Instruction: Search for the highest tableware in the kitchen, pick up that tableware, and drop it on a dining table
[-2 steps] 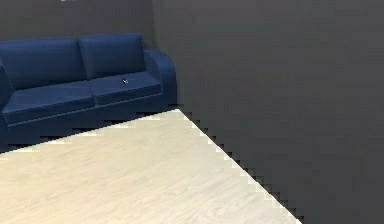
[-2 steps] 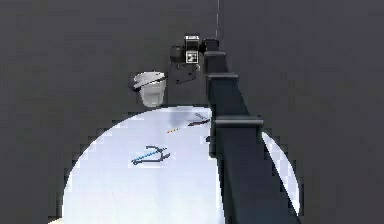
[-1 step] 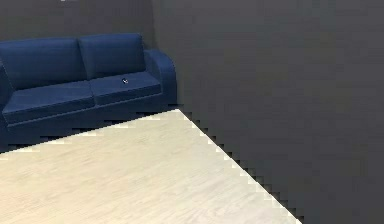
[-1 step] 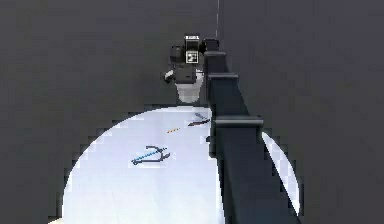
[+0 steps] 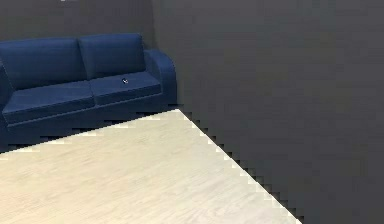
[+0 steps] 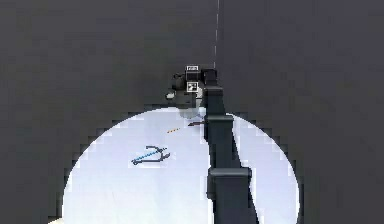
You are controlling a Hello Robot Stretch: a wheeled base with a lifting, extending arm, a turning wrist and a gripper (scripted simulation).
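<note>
Where the arm (image 6: 222, 150) crosses the round white tabletop (image 6: 100, 180), the end effector (image 6: 178, 92) stands at its far edge; its grip state, and whether it holds anything, cannot be told. Item: thin blue object (image 6: 150, 157) lying near the tabletop's middle, apart from the end effector; whether this is the tableware cannot be told.

Sofa (image 5: 85, 80) was navy blue w/ white speck (image 5: 125, 79) on seat. Floor (image 5: 120, 175) was pale cream, faint wood grain. Wall (image 5: 280, 90) dk grey. Table (image 6: 100, 185) pale bluish-white, blue item (image 6: 151, 156) on it. Arm (image 6: 225, 160) blk; its squares (image 6: 195, 72) white w/ blk marks.
</note>
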